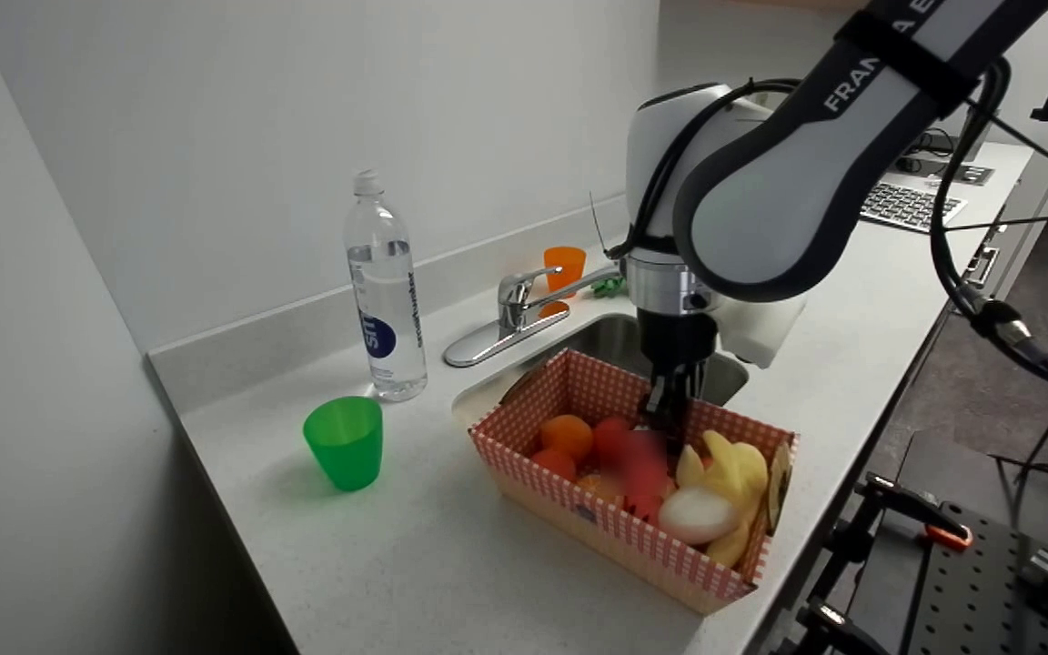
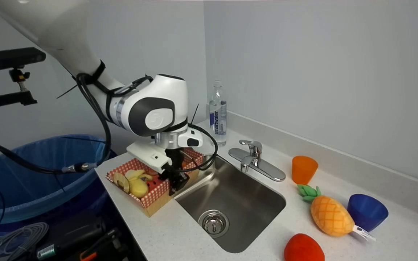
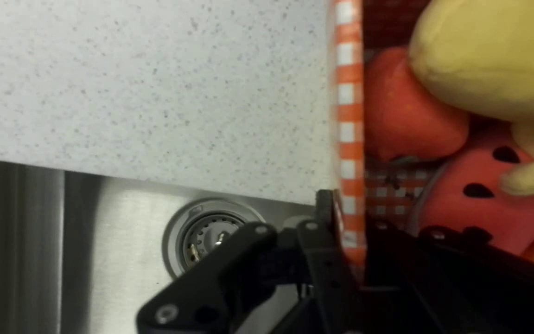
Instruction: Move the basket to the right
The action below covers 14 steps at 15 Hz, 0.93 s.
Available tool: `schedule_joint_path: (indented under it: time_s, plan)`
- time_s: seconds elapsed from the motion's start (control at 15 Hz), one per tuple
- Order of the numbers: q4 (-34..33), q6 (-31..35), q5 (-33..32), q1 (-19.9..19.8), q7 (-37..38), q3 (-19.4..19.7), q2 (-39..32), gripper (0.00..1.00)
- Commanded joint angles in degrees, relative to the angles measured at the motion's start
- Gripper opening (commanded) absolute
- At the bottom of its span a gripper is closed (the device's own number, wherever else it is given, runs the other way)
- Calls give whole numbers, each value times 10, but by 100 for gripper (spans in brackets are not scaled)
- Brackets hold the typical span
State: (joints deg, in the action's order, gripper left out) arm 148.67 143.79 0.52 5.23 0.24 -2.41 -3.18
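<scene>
The long wall of the basket point(image 1: 606, 537) is clasped by the gripper point(image 3: 351, 222): in the wrist view one of its fingers point(image 3: 325, 206) is seen against the outer face, while the inner finger is lost in shadow and only partly made out. The basket is set on the counter point(image 1: 415, 546), just beside the sink point(image 2: 245, 204); whether its base is carried past the sink's edge cannot be told. In both exterior views a part of the basket is masked by the gripper; in an exterior view it is partly covered by the arm point(image 2: 162, 94) as well. Of the heaped contents, a yellow toy point(image 1: 742, 478) and an orange fruit point(image 1: 567, 438) are plainly shown, but the watermelon slice point(image 1: 640, 466) between them is smeared by blur in an exterior view. In the wrist view the yellow toy is cut off by the right edge, and the watermelon slice point(image 3: 452, 208) is partly covered by it. A green cup point(image 1: 345, 446) is stood near a clear bottle point(image 1: 387, 318). The lower part of an orange cup point(image 1: 565, 262) is crossed by the faucet point(image 1: 513, 314) in an exterior view, where only green leaves of a pineapple toy point(image 2: 330, 215) are glimpsed. A blue cup point(image 2: 369, 212) is partly concealed by that toy, and a red toy point(image 2: 304, 250) is cut short at the lower edge. A blue bin point(image 2: 16, 214) is cropped at the left edge and partly hidden by cables.
</scene>
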Motion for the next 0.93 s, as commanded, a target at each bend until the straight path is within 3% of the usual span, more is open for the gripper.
schedule_joint_path:
  time_s: [0.0,0.87]
  plan:
    - [14,1,-44,-33,42,30,-21,2]
    - [38,33,-86,-112,76,114,-18,2]
